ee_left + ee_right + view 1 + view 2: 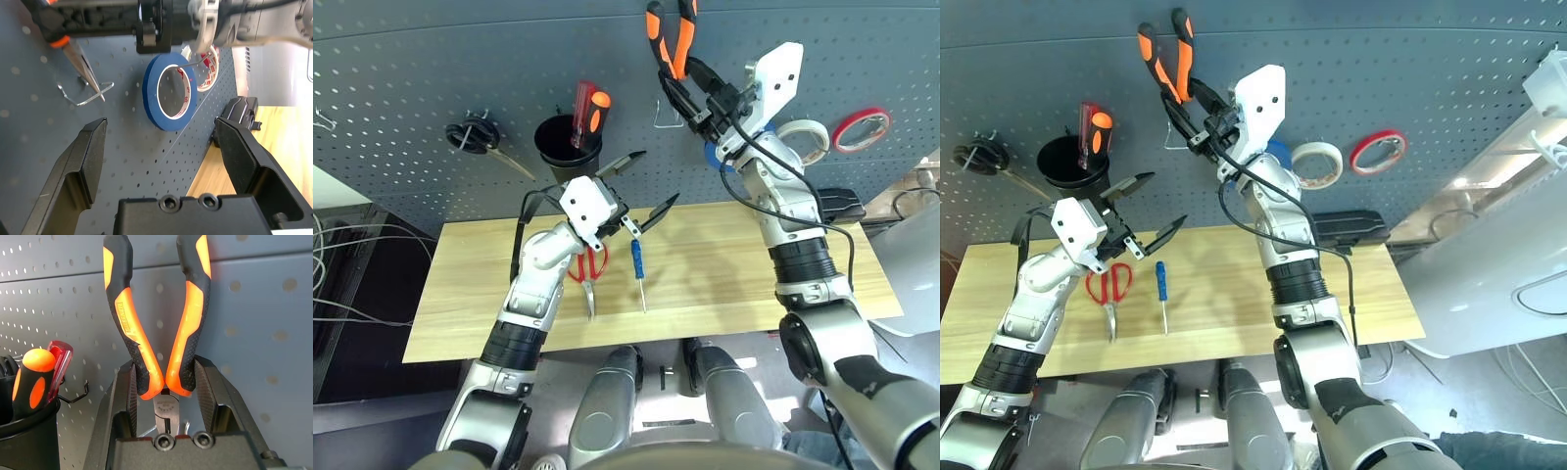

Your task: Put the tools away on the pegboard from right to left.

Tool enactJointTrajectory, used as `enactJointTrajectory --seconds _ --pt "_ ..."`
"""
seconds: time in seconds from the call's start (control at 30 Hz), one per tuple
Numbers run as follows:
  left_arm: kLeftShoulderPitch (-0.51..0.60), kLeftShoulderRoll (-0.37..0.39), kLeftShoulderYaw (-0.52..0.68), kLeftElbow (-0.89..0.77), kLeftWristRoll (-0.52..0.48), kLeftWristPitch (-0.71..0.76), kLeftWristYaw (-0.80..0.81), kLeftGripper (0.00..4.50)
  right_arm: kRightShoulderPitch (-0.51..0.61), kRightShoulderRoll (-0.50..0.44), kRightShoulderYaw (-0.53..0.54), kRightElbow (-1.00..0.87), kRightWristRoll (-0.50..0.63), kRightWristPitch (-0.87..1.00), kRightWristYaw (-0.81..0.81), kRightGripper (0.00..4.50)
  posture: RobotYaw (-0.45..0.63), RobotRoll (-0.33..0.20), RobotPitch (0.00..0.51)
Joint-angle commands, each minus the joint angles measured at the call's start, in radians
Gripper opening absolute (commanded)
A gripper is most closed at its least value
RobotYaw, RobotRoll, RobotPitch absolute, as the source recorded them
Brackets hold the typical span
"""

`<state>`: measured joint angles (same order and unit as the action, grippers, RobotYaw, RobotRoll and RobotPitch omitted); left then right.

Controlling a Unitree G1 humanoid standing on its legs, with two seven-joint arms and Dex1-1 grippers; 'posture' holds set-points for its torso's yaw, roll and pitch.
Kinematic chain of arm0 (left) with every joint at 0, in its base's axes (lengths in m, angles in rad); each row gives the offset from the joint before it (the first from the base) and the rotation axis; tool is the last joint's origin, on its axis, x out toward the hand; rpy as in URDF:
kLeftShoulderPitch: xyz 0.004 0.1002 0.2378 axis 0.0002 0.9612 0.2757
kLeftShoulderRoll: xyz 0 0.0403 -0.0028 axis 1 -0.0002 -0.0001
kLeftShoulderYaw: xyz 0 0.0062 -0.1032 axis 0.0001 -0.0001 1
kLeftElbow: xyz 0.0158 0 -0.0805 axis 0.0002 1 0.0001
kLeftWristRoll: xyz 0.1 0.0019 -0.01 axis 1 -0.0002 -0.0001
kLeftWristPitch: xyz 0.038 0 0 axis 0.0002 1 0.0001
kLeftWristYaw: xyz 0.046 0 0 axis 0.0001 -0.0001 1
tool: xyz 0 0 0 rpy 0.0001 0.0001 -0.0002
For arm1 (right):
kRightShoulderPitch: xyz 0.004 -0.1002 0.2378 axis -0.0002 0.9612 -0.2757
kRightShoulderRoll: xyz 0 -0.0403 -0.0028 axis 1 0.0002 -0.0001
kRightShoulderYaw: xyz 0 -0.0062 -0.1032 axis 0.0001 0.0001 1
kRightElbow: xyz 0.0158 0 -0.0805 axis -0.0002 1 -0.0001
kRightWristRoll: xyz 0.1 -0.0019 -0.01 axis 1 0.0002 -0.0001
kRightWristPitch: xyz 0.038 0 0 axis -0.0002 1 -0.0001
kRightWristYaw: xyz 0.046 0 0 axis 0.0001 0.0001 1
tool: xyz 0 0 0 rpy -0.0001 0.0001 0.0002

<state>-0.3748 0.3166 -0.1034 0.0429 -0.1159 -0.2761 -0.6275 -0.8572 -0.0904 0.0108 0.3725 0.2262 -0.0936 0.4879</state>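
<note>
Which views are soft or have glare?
Left wrist view: the pliers and arm near the lens are blurred, while the blue tape is sharp. Right wrist view: the pegboard holes are soft. Right eye view: a bright streak on the white panel.

Right gripper (166, 382) clamps orange-and-black-handled pliers (156, 318) — handles up, against pegboard (264, 318); black cup (29, 435) beside.

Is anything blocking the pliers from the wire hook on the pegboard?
Nothing visible does. The right gripper holds the orange-and-black-handled pliers handles-up against the dark perforated pegboard, nose by the bare metal wire hook; the blue tape roll hangs beside it.
</note>
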Motion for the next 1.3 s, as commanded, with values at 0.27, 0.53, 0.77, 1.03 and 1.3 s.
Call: enactJointTrajectory --seconds 0.27,0.53,0.77,1.03,1.3 --pt "-0.014 -0.007 -0.025 0.033 0.018 -0.009 -0.007 4.50 0.017 -0.010 -0.029 0.117 -0.010 -0.056 -0.010 1.82 0.01 0.000 0.211" --pt "-0.017 0.003 -0.034 0.036 0.021 0.000 -0.011 4.50 0.098 -0.054 -0.002 0.051 -0.034 0.018 0.009 2.17 0.01 0.000 0.211" --pt "-0.027 0.032 -0.070 0.008 0.050 0.139 -0.031 4.50 0.345 -0.200 0.029 -0.381 0.005 0.297 0.078 4.48 0.00 0.000 0.217" --pt "-0.043 0.072 -0.166 0.049 0.130 0.273 -0.095 4.50 0.551 -0.391 0.075 -0.628 0.025 0.513 0.189 4.48 -0.04 0.000 0.215" --pt "-0.100 0.052 -0.221 0.181 0.224 0.350 -0.076 4.50 0.584 -0.417 0.135 -0.540 0.001 0.625 0.216 4.48 -0.06 0.000 0.212"
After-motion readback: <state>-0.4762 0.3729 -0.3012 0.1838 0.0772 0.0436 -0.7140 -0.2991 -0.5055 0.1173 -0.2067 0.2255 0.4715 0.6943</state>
